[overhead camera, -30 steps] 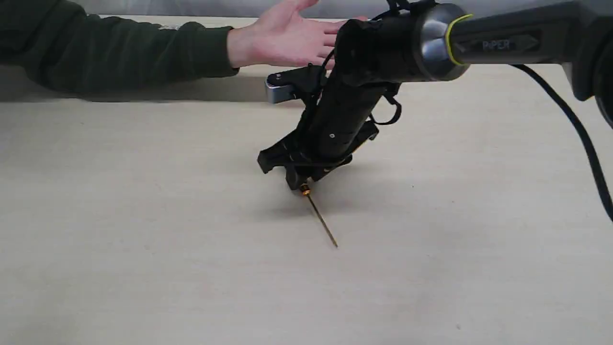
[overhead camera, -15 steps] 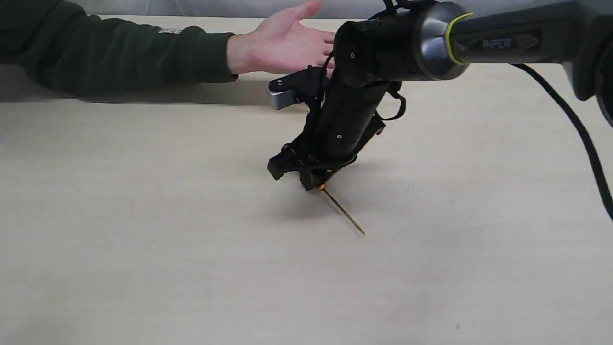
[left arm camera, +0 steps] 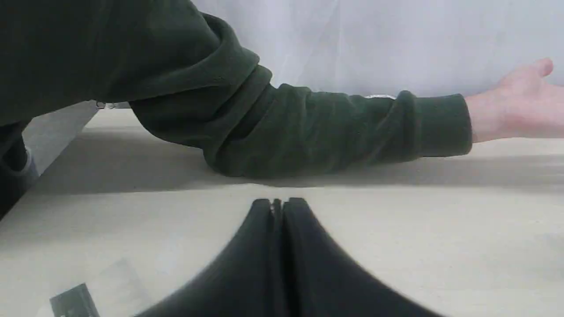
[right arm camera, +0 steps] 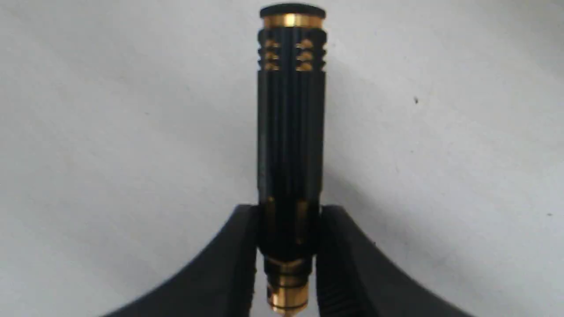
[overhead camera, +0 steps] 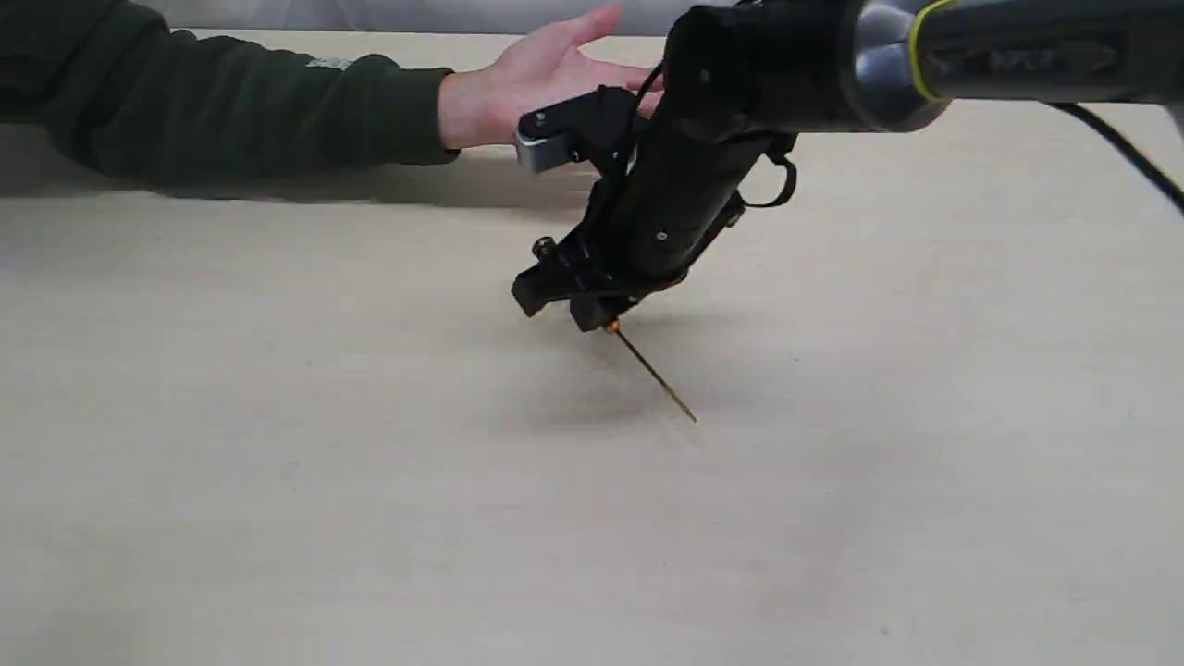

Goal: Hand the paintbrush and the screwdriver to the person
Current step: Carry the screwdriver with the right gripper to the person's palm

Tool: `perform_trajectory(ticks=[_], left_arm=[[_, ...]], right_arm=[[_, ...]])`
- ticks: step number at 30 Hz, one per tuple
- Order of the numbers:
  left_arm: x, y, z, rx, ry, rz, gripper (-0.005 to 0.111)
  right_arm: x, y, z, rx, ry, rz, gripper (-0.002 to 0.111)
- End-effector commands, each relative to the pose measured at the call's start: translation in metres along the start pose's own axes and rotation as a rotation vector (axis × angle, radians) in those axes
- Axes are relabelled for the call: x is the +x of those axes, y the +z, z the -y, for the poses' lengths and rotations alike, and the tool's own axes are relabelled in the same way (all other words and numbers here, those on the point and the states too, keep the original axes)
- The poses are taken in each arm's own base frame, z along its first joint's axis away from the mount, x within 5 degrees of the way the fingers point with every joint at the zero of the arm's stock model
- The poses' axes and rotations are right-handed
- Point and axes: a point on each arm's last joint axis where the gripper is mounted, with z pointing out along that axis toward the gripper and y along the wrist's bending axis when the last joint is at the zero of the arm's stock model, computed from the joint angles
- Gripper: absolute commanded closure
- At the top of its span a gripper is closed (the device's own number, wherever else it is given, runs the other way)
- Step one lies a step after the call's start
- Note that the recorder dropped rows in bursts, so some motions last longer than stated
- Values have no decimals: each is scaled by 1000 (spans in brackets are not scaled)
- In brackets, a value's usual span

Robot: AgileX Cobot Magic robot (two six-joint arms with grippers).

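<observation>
My right gripper point(overhead camera: 597, 319) is shut on the screwdriver point(right arm camera: 291, 127), clamping the black handle near its gold collar. The thin shaft point(overhead camera: 653, 373) slants down toward the table, its tip just above the surface. Behind my arm, the person's open hand point(overhead camera: 541, 79) lies palm up at the far edge, with a dark green sleeve point(overhead camera: 231, 102) reaching in from the left. The left wrist view shows my left gripper point(left arm camera: 277, 203) shut on nothing, low over the table in front of that sleeve point(left arm camera: 282, 127). The paintbrush is out of view.
The pale wooden table point(overhead camera: 277, 481) spreads all around. A black cable point(overhead camera: 1124, 148) trails from my right arm at the upper right. A small dark card on clear plastic point(left arm camera: 72, 301) lies close beside my left gripper. A light curtain point(left arm camera: 396, 39) backs the scene.
My right gripper has lifted the screwdriver off the table and drawn it back toward the hand; the shaft swung right. The person's hand lowered and settled palm up.
</observation>
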Motion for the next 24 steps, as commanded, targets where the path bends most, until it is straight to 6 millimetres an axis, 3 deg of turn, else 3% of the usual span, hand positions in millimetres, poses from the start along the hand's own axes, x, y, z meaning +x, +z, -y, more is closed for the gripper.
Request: perform_trajectory(ticks=[1, 10, 15, 19, 24], left_arm=[[0, 0, 0, 8, -4, 8, 107], [0, 0, 0, 8, -4, 8, 107], [0, 0, 0, 8, -4, 8, 107], [0, 0, 0, 8, -4, 8, 107], [0, 0, 0, 8, -4, 8, 107]], right_arm=[[-3, -31, -4, -6, -21, 81, 104], [-10, -92, -13, 2, -42, 264, 104], [-23, -113, -11, 48, -27, 359, 104], [-41, -121, -6, 98, 3, 415, 104], [-63, -115, -3, 123, 18, 393, 104]])
